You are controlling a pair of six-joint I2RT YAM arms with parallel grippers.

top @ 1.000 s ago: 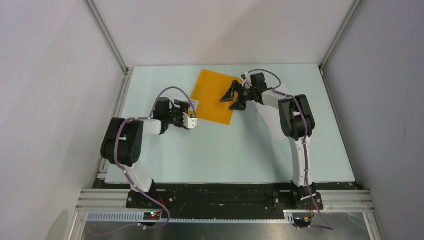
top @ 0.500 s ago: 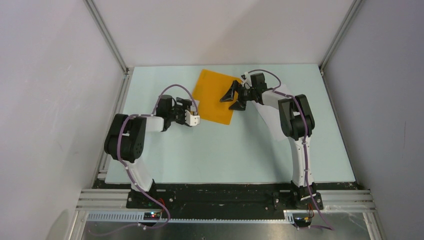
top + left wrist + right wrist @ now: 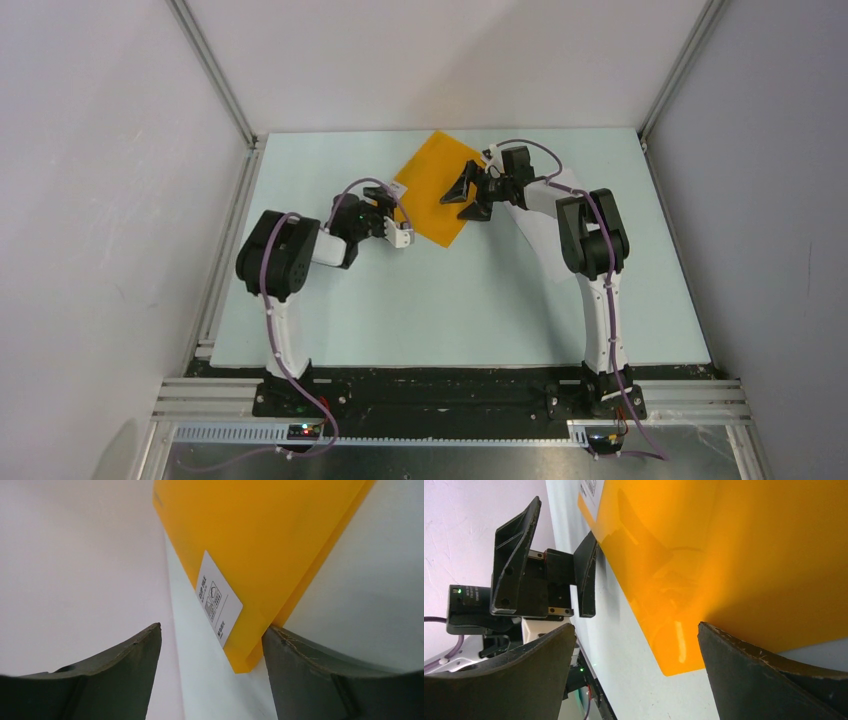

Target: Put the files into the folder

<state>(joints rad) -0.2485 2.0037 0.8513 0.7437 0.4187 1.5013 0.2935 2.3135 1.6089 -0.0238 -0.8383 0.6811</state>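
Both grippers spread: left gripper (image 3: pixel 402 230) straddles the corner of folder (image 3: pixel 436 198), upper centre; right gripper (image 3: pixel 466 197) above it. Files partly under the right arm. Risk: slick closed cover slipping, folder skidding instead of opening.

Pale blue-green tabletop (image 3: pixel 450 300), plain white walls (image 3: pixel 100 200), aluminium frame posts (image 3: pixel 212 70) at the corners

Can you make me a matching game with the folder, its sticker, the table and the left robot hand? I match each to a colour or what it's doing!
1. folder
2. label
3. table
4. left gripper

A. white with black print
B. pale blue-green
C. orange-yellow
D. open, folder corner between its fingers

Pairs: 1-C, 2-A, 3-B, 4-D
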